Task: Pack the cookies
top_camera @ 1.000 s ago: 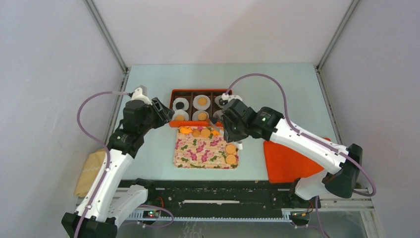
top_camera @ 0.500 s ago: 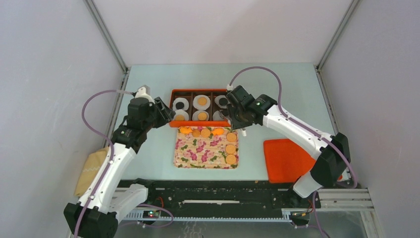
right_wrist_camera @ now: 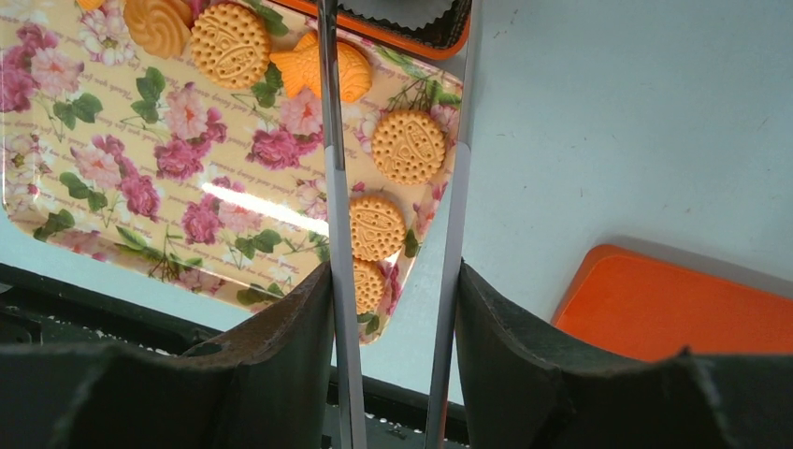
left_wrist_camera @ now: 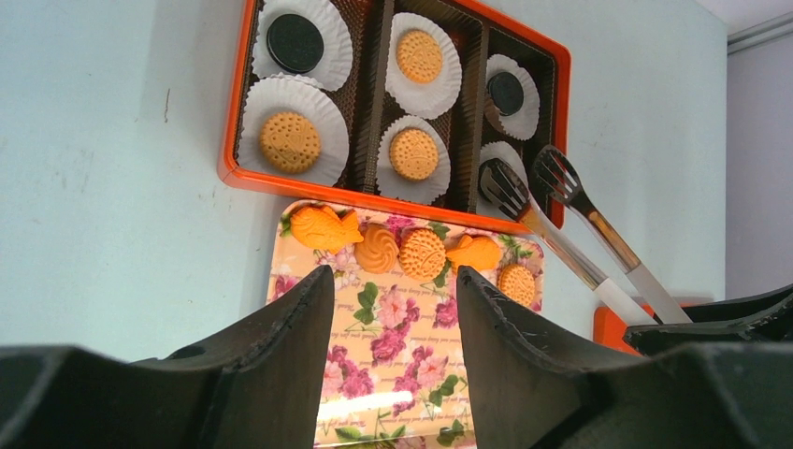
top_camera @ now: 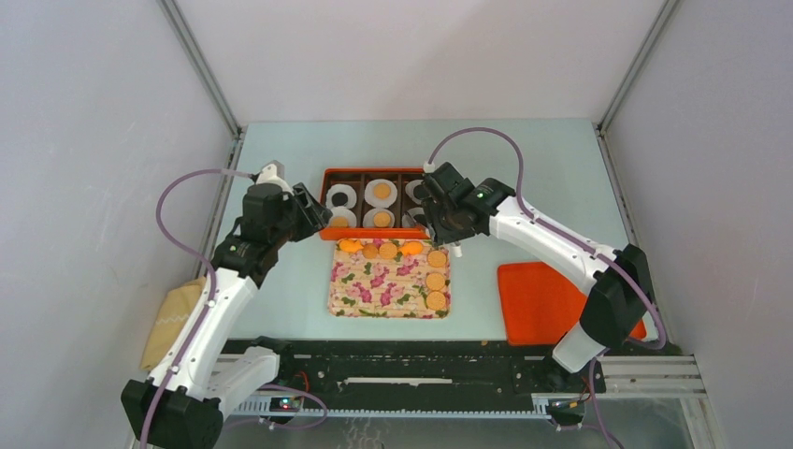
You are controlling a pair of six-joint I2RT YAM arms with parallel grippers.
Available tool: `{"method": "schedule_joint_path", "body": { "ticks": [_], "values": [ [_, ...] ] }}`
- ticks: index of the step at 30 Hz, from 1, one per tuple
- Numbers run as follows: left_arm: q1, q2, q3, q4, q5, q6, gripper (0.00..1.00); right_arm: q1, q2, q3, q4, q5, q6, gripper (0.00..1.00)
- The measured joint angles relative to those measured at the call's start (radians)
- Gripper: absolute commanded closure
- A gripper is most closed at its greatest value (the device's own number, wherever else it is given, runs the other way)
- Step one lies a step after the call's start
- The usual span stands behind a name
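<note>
- The table (top_camera: 524, 168) carries the whole layout.
- The left arm (top_camera: 220, 309) angles in toward the box's left side. The right arm (top_camera: 552, 238) reaches across to the box's near right corner.
- An orange lid (top_camera: 542, 299) lies flat to the right of the tray, apart from it.
- The floral tray (top_camera: 374, 285) sits just in front of the box, its far edge right against the box's near rim.
- The orange box (top_camera: 367, 234) has three columns of two compartments, with white paper cups (left_wrist_camera: 327, 56) in them.
- A tan cloth (top_camera: 173, 323) lies at the left, beside the left arm.
- The tongs (right_wrist_camera: 335, 187) point their slotted tips over the box's near right compartment. I cannot tell whether they touch the cup there.
- The right end effector (right_wrist_camera: 393, 276) is clamped on the tongs, both metal strips pressed between its fingers.
- The left end effector (left_wrist_camera: 393, 281) hangs beside the box's left side, fingers partly apart with nothing between them.
- The cookies (left_wrist_camera: 290, 140) are split between box and tray.
  - Five sit in cups: black far and golden near in the left column, two golden in the middle, and one black at far right.
  - Seven lie on the tray: two fish-shaped, a swirl and a round one along the far edge, and three round ones down the right edge.
</note>
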Motion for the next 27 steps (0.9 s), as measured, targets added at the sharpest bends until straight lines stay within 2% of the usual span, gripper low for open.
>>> {"method": "schedule_joint_path", "body": {
  "ticks": [3, 5, 8, 10, 16, 20, 24, 27],
  "values": [
    [0.0, 0.004, 0.0, 0.0, 0.002, 0.003, 0.43, 0.0, -0.001, 0.0, 0.003, 0.0, 0.0, 0.51],
    [0.0, 0.005, 0.0, 0.0, 0.003, 0.003, 0.43, 0.0, -0.002, 0.0, 0.005, 0.0, 0.0, 0.67],
    [0.0, 0.005, 0.0, 0.0, 0.003, 0.004, 0.43, 0.0, -0.018, 0.0, 0.006, 0.0, 0.002, 0.82],
    [0.0, 0.005, 0.0, 0.0, 0.004, 0.004, 0.43, 0.001, -0.045, 0.0, 0.006, 0.004, 0.005, 0.87],
    [0.0, 0.006, 0.0, 0.003, 0.019, 0.003, 0.44, -0.005, -0.204, 0.0, 0.004, 0.063, 0.019, 0.87],
    [0.0, 0.028, 0.0, 0.019, 0.029, 0.003, 0.45, -0.08, -0.246, 0.015, -0.001, 0.102, 0.028, 0.88],
    [0.0, 0.062, 0.0, 0.035, 0.047, 0.003, 0.45, -0.211, -0.138, 0.029, 0.018, 0.139, 0.027, 0.89],
    [0.0, 0.074, 0.0, 0.04, 0.048, 0.003, 0.45, -0.314, 0.04, 0.063, 0.048, 0.132, 0.023, 0.91]
  ]
}}
